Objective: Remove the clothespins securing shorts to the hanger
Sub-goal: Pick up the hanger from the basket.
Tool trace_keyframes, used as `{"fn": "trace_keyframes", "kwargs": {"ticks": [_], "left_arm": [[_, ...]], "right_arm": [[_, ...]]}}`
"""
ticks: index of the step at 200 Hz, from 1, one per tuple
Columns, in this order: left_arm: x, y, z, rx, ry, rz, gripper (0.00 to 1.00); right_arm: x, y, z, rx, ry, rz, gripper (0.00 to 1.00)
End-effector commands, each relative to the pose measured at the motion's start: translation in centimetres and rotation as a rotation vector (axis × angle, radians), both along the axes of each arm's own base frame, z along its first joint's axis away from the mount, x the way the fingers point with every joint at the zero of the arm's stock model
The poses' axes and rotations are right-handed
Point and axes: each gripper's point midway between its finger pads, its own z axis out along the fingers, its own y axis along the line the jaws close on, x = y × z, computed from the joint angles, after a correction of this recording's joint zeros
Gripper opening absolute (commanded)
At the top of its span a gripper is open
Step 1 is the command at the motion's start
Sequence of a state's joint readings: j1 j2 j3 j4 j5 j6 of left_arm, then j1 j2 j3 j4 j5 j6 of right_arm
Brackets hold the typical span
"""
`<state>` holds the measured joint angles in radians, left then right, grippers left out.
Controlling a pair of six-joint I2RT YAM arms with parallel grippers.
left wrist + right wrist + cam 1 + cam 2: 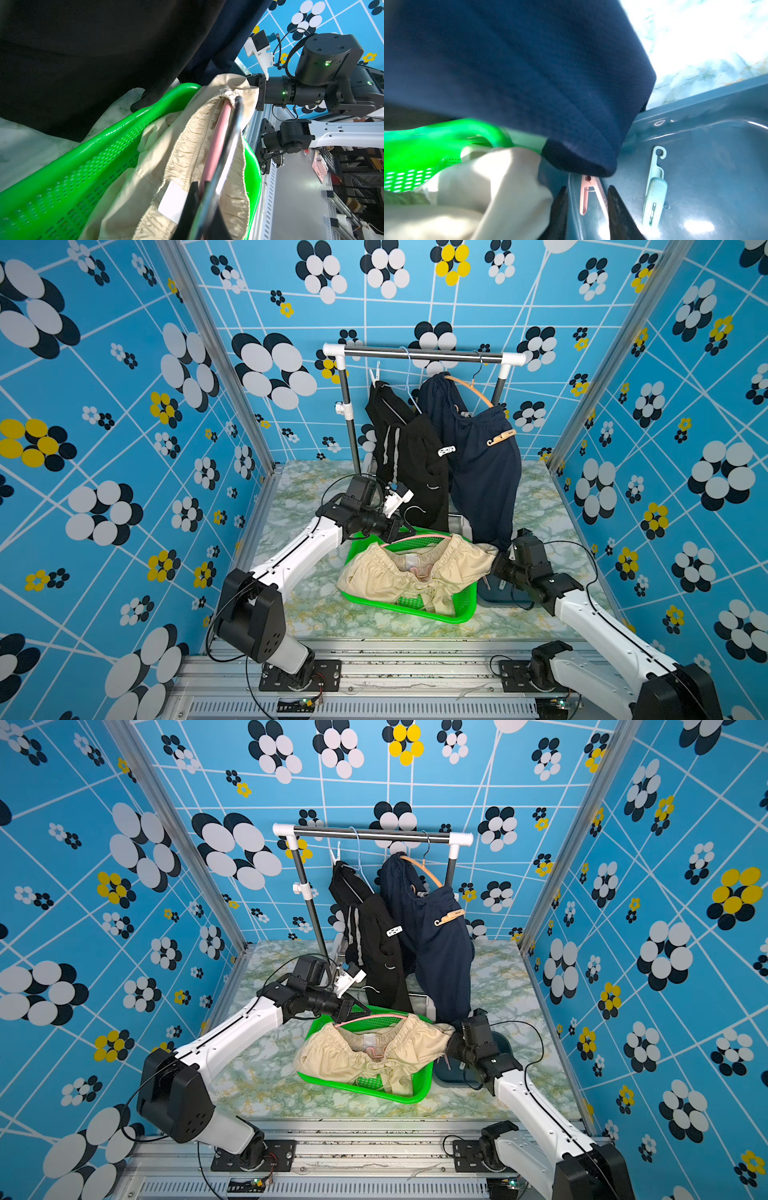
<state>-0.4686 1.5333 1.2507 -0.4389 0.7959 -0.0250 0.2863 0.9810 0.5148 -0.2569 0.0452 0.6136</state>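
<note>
Pink clothespin (588,194) sits in dark blue tray below parted jaws of R hand (587,188); L hand (201,184) clamped on pink hanger (218,135).

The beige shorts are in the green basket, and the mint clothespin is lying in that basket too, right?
Not quite. The beige shorts are in the green basket, but the mint clothespin lies in the dark blue tray, as the right wrist view shows.
</note>
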Motion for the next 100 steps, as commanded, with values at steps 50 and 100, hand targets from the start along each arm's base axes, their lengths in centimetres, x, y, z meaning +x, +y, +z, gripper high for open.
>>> {"fn": "trace_keyframes", "kwargs": {"ticks": [50, 100], "left_arm": [[-2.4, 1.6, 6.8, -0.011, -0.282, -0.036, 0.00], [-4.0, 4.4, 12.3, -0.028, -0.578, 0.055, 0.00]], "right_arm": [[-1.7, -0.6, 4.1, -0.017, -0.060, 0.019, 0.32], [-2.6, 0.7, 11.2, 0.015, -0.219, 0.071, 0.36]]}}
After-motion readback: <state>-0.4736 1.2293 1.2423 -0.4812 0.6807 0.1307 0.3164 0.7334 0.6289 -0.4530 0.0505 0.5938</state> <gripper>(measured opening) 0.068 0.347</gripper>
